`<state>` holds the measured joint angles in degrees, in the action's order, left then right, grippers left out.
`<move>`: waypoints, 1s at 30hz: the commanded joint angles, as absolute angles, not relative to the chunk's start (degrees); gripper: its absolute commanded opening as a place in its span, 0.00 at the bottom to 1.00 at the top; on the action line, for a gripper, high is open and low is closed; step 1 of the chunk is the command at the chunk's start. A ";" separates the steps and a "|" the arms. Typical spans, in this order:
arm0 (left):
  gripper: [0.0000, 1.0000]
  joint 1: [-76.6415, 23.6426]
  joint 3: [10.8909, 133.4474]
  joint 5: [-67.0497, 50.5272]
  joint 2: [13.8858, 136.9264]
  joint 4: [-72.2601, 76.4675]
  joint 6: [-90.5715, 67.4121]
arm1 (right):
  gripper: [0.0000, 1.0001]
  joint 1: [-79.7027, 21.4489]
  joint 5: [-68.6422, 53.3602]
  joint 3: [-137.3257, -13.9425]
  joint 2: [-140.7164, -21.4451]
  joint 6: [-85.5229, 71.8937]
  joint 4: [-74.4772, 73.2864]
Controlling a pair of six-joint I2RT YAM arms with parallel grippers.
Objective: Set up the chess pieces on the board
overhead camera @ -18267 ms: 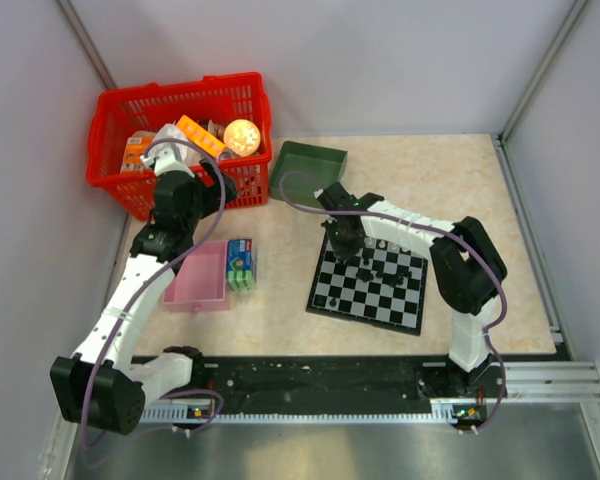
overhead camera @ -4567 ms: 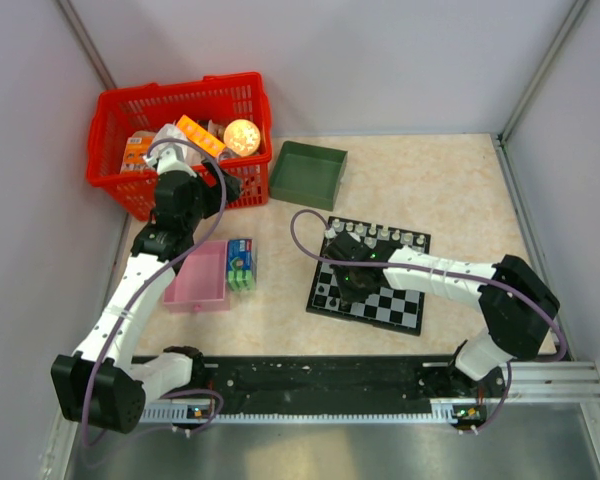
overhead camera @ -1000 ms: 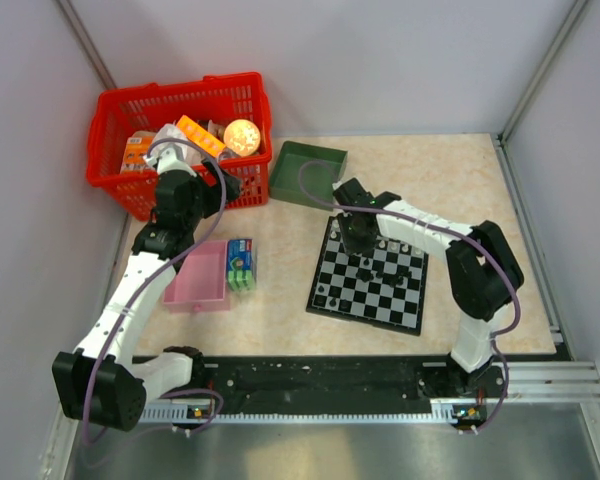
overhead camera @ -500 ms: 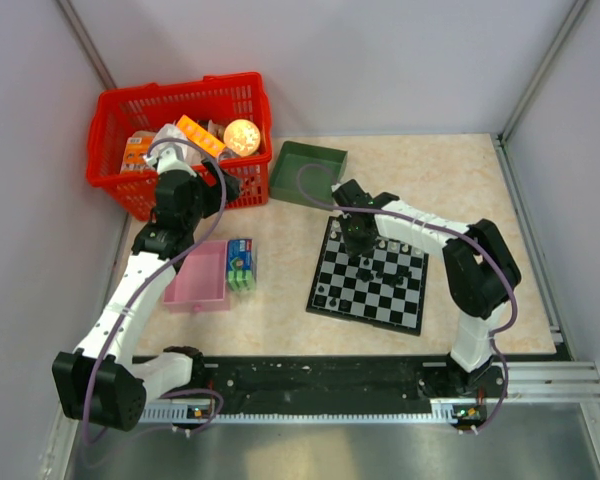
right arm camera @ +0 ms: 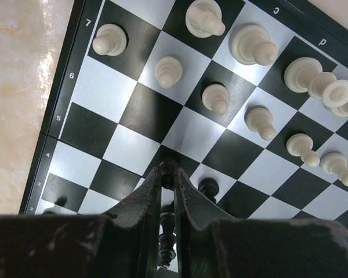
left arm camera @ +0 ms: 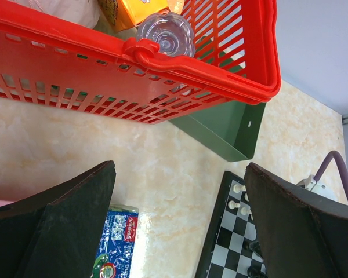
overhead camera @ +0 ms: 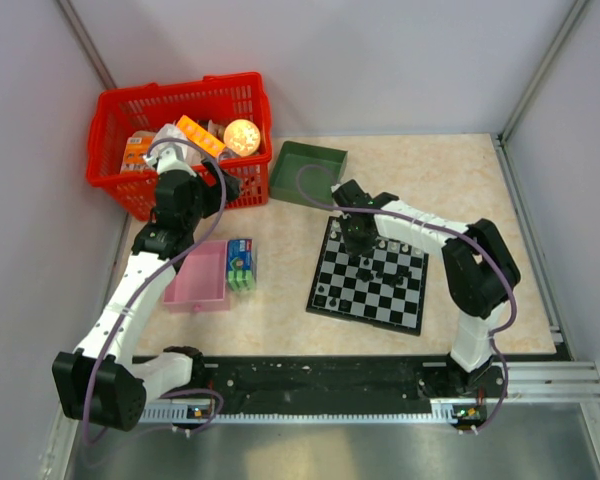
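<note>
The board [overhead camera: 380,296] lies right of centre on the table. White chess pieces [right arm camera: 216,97] stand along its far rows; black pieces [overhead camera: 324,298] stand on the middle and near squares. My right gripper [right arm camera: 168,174] hovers over the board's far left part [overhead camera: 358,240]. It is shut on a black chess piece [right arm camera: 169,171] between its fingertips. Another black piece [right arm camera: 208,188] stands just right of the fingers. My left gripper [left arm camera: 180,191] is open and empty, above the table near the red basket; the board's corner [left arm camera: 229,231] shows at its lower right.
A red basket [overhead camera: 120,105] with packets and a bottle stands at the back left. A green tray [overhead camera: 310,172] sits beside it. A pink tray [overhead camera: 200,280] and a blue-green packet [overhead camera: 241,264] lie left of the board. The packet shows in the left wrist view [left arm camera: 113,243].
Over the last second almost nothing has moved. Earlier, the right arm reached to the board's near left part, then came back to the far left.
</note>
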<state>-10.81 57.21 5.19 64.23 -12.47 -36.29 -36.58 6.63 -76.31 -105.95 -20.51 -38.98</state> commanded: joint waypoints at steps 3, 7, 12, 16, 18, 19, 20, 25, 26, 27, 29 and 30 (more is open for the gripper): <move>0.98 -10.46 57.57 5.01 63.11 -10.55 -35.95 | 0.09 -36.47 6.16 -79.02 -106.00 -19.16 -39.37; 0.98 -10.46 57.31 5.19 62.84 -10.55 -36.21 | 0.08 -37.17 5.28 -78.84 -104.33 -19.34 -39.46; 0.98 -10.46 57.22 4.92 62.58 -10.55 -36.21 | 0.07 -39.55 5.80 -78.49 -103.01 -19.86 -39.64; 0.98 -10.46 57.13 5.54 62.05 -10.90 -36.04 | 0.06 -41.13 6.15 -76.65 -100.73 -21.18 -40.78; 0.98 -10.46 57.13 5.71 61.61 -10.99 -35.86 | 0.06 -42.27 5.89 -74.80 -99.06 -21.79 -40.78; 0.98 -10.37 57.13 5.97 61.61 -10.99 -35.86 | 0.06 -42.71 5.71 -73.92 -98.36 -22.32 -41.04; 0.98 -10.37 57.04 5.98 61.61 -11.07 -35.86 | 0.06 -43.24 5.71 -73.13 -97.57 -22.67 -41.31; 0.98 -10.37 56.69 5.62 61.79 -10.72 -36.30 | 0.06 -44.47 4.75 -69.62 -94.93 -24.52 -41.92; 0.98 -10.37 56.52 5.45 61.79 -10.55 -36.47 | 0.06 -44.82 4.49 -69.00 -94.49 -24.96 -41.92; 0.98 -10.37 56.51 5.28 61.96 -10.37 -36.47 | 0.06 -45.09 4.48 -68.65 -94.31 -25.13 -41.92; 0.98 -10.37 56.60 4.84 62.23 -10.20 -36.74 | 0.06 -45.70 4.22 -68.29 -94.39 -25.57 -41.92; 0.98 -10.37 56.69 4.66 62.31 -10.11 -36.65 | 0.06 -45.96 3.96 -68.03 -94.31 -25.84 -41.84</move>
<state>-10.66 57.04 5.34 63.11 -12.49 -36.32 -44.53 5.04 -68.75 -96.71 -23.83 -41.74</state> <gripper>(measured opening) 0.980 0.083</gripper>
